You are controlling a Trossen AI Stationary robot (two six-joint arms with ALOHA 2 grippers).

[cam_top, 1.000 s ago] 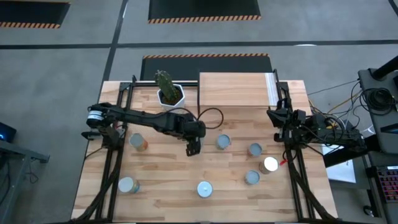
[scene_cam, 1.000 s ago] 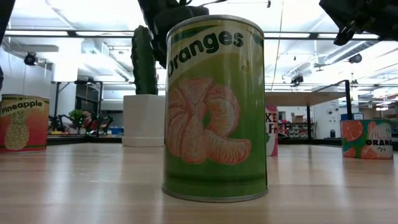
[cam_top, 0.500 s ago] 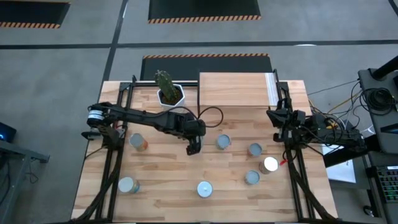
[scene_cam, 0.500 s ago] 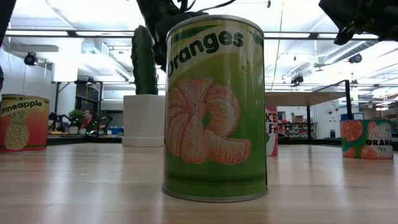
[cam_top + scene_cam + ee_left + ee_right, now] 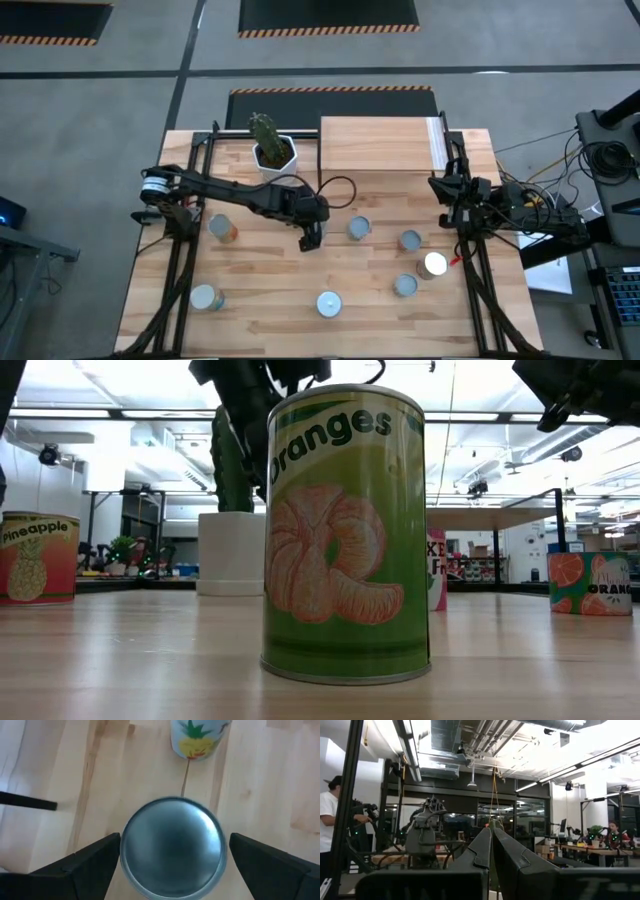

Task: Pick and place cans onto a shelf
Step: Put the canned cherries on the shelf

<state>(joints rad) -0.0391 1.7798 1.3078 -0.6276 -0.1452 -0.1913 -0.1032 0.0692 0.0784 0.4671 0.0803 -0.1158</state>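
Several cans stand upright on the slatted table. A silver-topped can (image 5: 359,228) (image 5: 172,855) stands near the table's middle. My left gripper (image 5: 311,240) (image 5: 175,839) hangs open just to its left and above it; in the left wrist view its fingers frame the can top on both sides without touching it. Beyond it stands a pineapple-labelled can (image 5: 196,737) (image 5: 410,240). The wooden shelf (image 5: 375,145) stands at the far edge, nothing on its board. My right gripper (image 5: 445,190) (image 5: 492,837) is shut at the right edge, pointing up into the room.
A white cactus pot (image 5: 273,152) stands left of the shelf. More cans: far left (image 5: 222,228), near left (image 5: 205,297), near middle, an oranges can (image 5: 329,303) (image 5: 345,530), and two at the right (image 5: 434,264) (image 5: 404,286). Black frame rails run along both table sides.
My left gripper has sunk a little toward the table, over the silver-topped can, without turning. The cans have stayed where they were.
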